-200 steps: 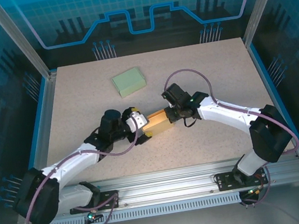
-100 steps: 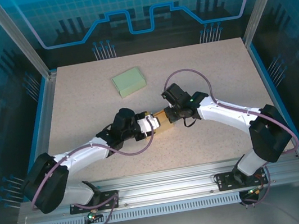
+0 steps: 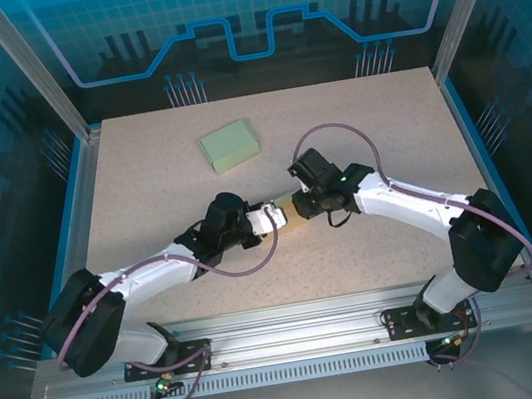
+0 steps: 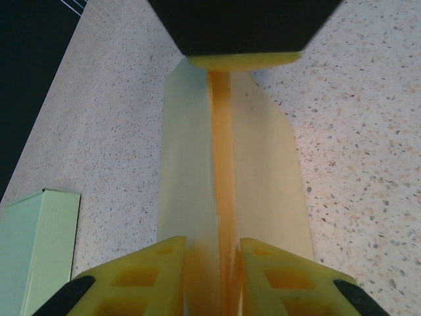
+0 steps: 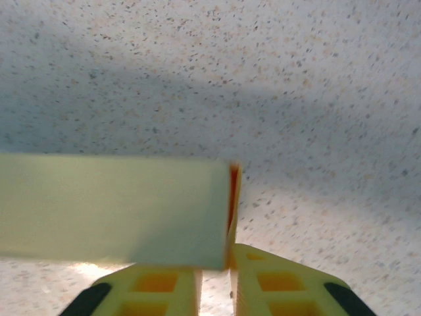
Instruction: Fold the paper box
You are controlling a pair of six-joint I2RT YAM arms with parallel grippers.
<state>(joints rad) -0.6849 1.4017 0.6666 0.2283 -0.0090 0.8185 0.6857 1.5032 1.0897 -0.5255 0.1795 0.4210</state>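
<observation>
Since a second ago the left arm has reached further toward the middle of the table [image 3: 387, 130], and its jaws have drawn in from wide open, so that much less of the yellow paper box [image 3: 290, 222] shows between the two arms from above. At the left, well apart from both arms, a pale green box [image 3: 230, 146] lies closed and flat on the speckled surface; the left wrist camera catches its corner [image 4: 36, 250] at the lower left edge. Next comes the left gripper [image 3: 275, 218], and in its own view the left gripper [image 4: 212, 247] has its yellow fingers [image 4: 164, 263] pressed on either side of an orange ridge of the paper box [image 4: 263, 171], whose pale panels slope away to both sides. A black part of the other arm blocks the far end of that ridge. To the right, the right gripper [image 3: 300, 208] meets the box from the opposite side. In the right wrist view the right gripper [image 5: 229, 260] has its fingers close together at the orange end edge of the paper box [image 5: 112, 204], but whether they clamp it cannot be told.
</observation>
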